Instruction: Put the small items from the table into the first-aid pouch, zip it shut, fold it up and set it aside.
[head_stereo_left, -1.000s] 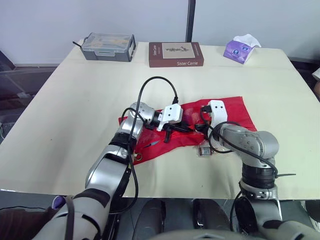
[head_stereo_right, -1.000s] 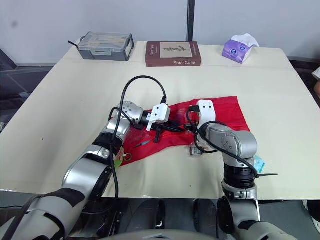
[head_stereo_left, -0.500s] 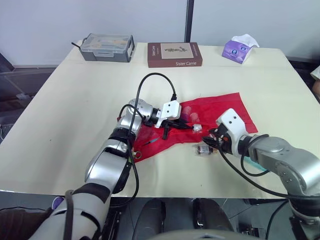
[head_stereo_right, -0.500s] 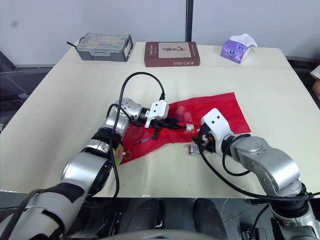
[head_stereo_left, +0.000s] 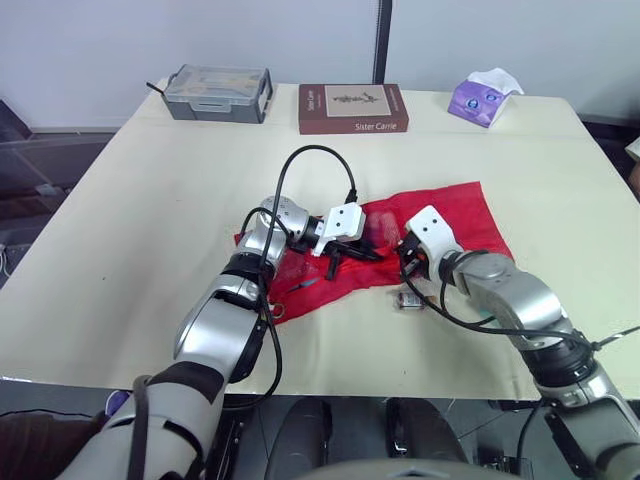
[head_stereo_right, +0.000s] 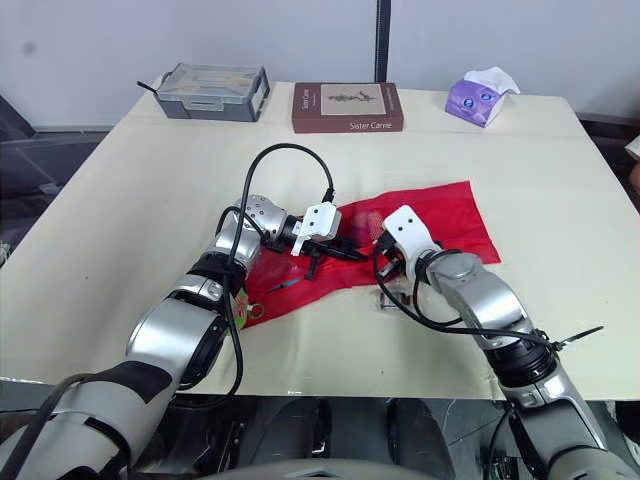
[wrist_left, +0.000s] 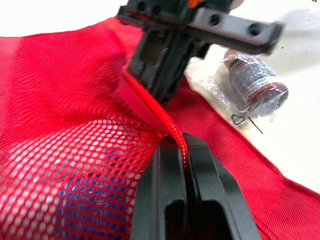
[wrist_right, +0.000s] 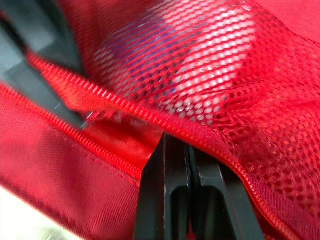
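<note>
One red mesh-and-fabric first-aid pouch (head_stereo_left: 445, 212) lay flat and unfolded near the middle of the cream-coloured table (head_stereo_left: 140, 210), and both arms met over it. The left gripper (head_stereo_left: 360, 254) sat at the pouch's near edge, and in its wrist view its two black fingers (wrist_left: 162, 200) were pressed together on the raised red zipper cord, which ran between their tips. The right gripper (head_stereo_left: 408, 262) faced it from the other side, just beside it. Its own two fingers (wrist_right: 160, 195) were likewise closed, but poked into the open pouch under the zipper edge of the mesh panel. So only the left gripper gripped the pouch, while the right one was in its opening, their tips near each other but apart.

Through the mesh showed something blue and white inside the pouch, though what it was could not be made out.

One of the small items outside the pouch was a dark glass vial with a grey label, sealed in a clear plastic bag (wrist_left: 255, 82). It lay on its side on the bare table, the bag just touching the pouch's near edge, close under the right gripper.

Three things stood in a row along the far edge of the table, well apart from the pouch: one grey plastic case with a clear lid (head_stereo_left: 219, 93), one brown hardback book (head_stereo_left: 352, 107) and one purple tissue pack (head_stereo_left: 481, 97).
</note>
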